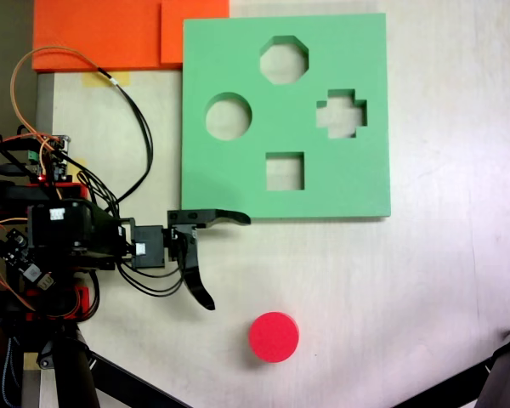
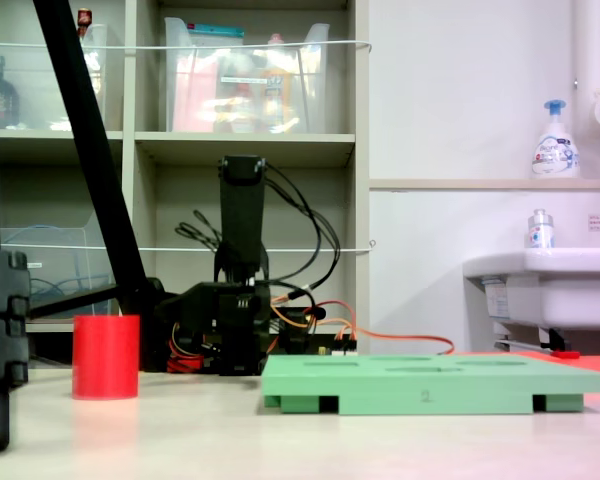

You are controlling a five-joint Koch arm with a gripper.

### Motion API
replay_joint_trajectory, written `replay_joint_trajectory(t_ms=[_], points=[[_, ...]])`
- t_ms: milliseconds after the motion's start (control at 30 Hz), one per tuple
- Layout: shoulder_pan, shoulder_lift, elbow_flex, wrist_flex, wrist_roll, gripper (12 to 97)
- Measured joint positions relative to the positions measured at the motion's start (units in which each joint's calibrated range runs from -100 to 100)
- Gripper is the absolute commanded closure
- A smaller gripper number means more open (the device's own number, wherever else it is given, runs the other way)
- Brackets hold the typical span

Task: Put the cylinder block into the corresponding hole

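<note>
The red cylinder block point(image 1: 274, 337) stands upright on the pale table, well below the square green foam board point(image 1: 238, 178). The circular hole point(image 1: 229, 116) is at the board's left side and is empty. My gripper point(image 1: 228, 262) is open, its two black fingers spread wide, one tip just under the board's lower edge, the other pointing down toward the cylinder without touching it. In the low side view the cylinder block point(image 2: 106, 357) stands left of the arm point(image 2: 242, 270), and the green board point(image 2: 430, 385) lies flat to the right.
The board also has octagonal point(image 1: 284, 59), cross-shaped point(image 1: 341, 113) and square point(image 1: 285, 171) cutouts. Orange foam sheets point(image 1: 110, 34) lie at the top left. Loose cables point(image 1: 136, 110) loop by the arm's base. Black tripod legs point(image 1: 493, 382) enter at the bottom corners.
</note>
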Motion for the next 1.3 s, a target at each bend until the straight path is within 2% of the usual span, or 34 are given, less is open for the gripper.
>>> replay_joint_trajectory(t_ms=[700,1300], points=[[-6.89,7.11,0.0,0.1,0.05,13.8],[-11.43,22.16,17.54,0.1,0.44,17.7]])
